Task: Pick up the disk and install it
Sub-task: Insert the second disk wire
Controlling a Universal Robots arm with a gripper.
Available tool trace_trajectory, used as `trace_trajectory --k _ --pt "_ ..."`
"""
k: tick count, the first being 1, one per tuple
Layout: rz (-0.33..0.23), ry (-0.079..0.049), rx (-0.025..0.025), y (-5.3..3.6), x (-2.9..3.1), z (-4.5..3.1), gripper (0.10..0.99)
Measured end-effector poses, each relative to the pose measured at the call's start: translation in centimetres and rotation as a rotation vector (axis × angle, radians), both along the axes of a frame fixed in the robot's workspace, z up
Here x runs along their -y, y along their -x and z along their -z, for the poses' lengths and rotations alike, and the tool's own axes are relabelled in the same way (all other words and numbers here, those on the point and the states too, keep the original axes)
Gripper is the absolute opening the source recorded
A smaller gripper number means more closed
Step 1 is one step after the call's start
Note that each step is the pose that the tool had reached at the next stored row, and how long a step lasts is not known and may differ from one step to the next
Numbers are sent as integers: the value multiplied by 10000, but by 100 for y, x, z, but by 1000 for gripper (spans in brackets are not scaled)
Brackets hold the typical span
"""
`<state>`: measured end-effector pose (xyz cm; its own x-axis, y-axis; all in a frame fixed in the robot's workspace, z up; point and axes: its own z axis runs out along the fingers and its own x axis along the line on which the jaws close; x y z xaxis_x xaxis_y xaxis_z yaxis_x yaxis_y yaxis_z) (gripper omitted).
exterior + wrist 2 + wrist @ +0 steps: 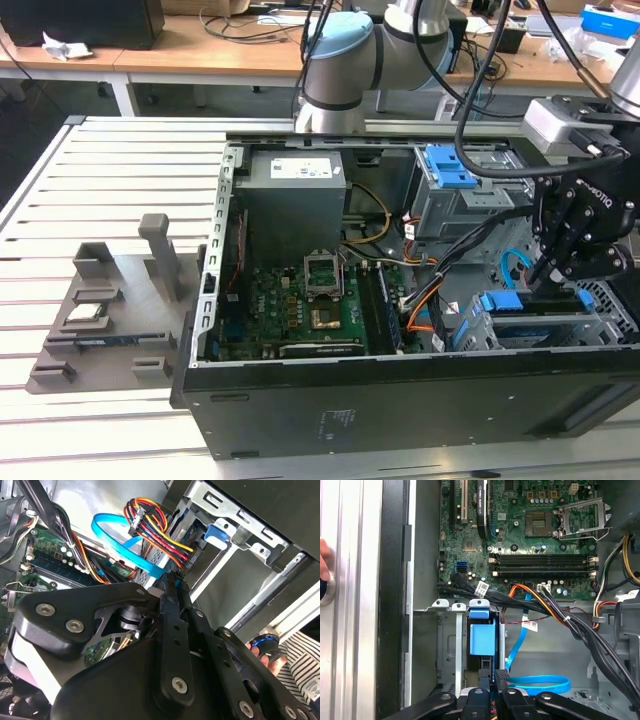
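The disk [482, 637] stands on edge inside the grey drive cage [447, 645] at the case's front corner, its bright blue bracket facing up. My gripper [493, 676] is right over it, fingers pinched together on the bracket's edge. A sliver of blue shows between the fingertips [169, 600] in the second wrist view. In the exterior view my gripper [553, 275] hangs low at the right end of the open computer case, above the blue bracket of the disk [503, 301] in the cage [520, 338].
Black, orange and blue cables [540, 597] run close beside the cage. The motherboard [300, 305] and a second cage with a blue latch [447, 165] lie further in. A grey fixture [110, 310] sits outside the case at the exterior view's left. A person's hand [267, 655] rests nearby.
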<state>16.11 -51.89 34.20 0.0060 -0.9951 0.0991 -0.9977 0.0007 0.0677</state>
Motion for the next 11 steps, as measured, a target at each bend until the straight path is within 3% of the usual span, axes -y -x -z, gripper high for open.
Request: trace_trajectory --k 11 --pt "-5 4 0 0 0 71 161"
